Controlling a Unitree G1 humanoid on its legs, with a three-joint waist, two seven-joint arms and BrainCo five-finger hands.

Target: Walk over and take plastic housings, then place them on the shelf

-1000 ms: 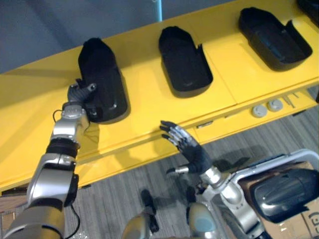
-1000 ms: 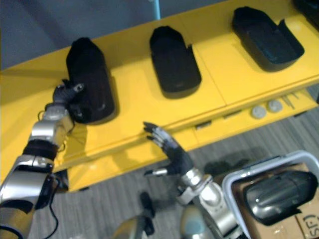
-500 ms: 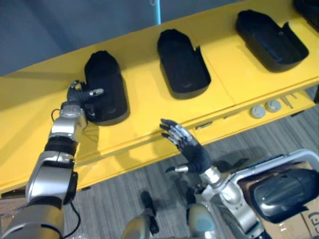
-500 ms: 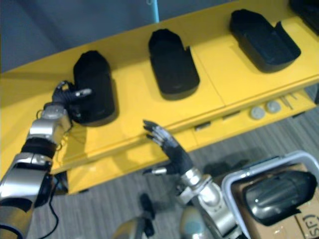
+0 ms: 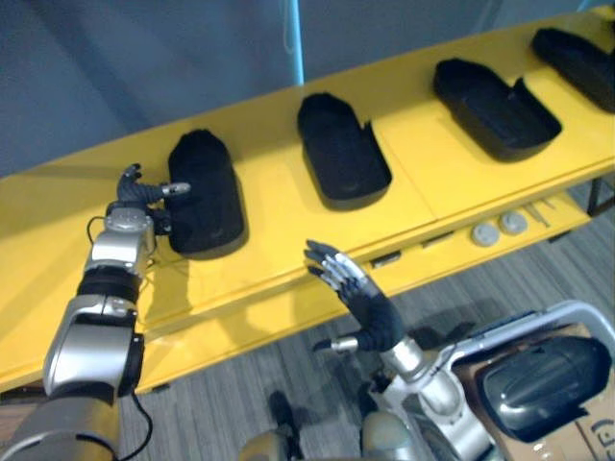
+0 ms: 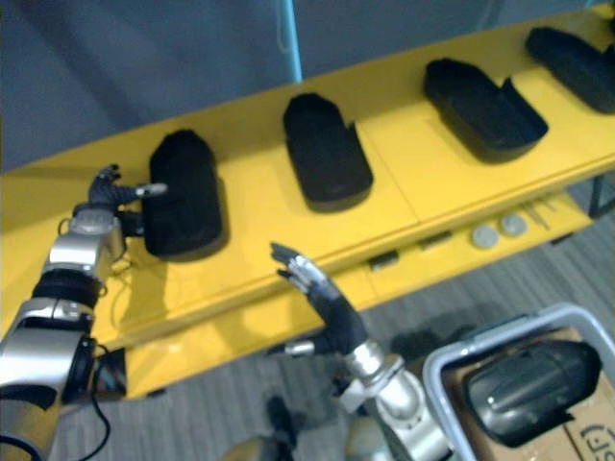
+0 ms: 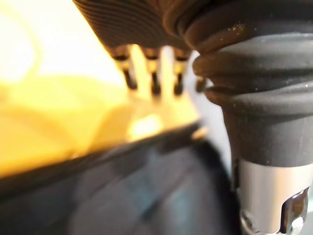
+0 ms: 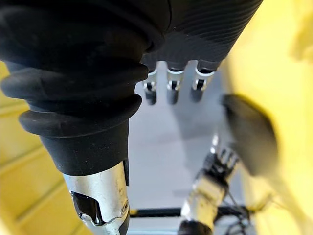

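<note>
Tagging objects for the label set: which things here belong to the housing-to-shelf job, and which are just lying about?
Job: leftmost housing beside the left hand; three more housings along the yellow shelf; another housing in the white-rimmed bin; right hand, open, before the shelf edge.
Lying about: two round discs on the lower ledge; blue pole; cardboard box by the bin.

i can read no text, number or sign here. the cardboard box (image 5: 597,440) low at my right side carries some dark print, but it is cut by the edge and too small for me to read.
</note>
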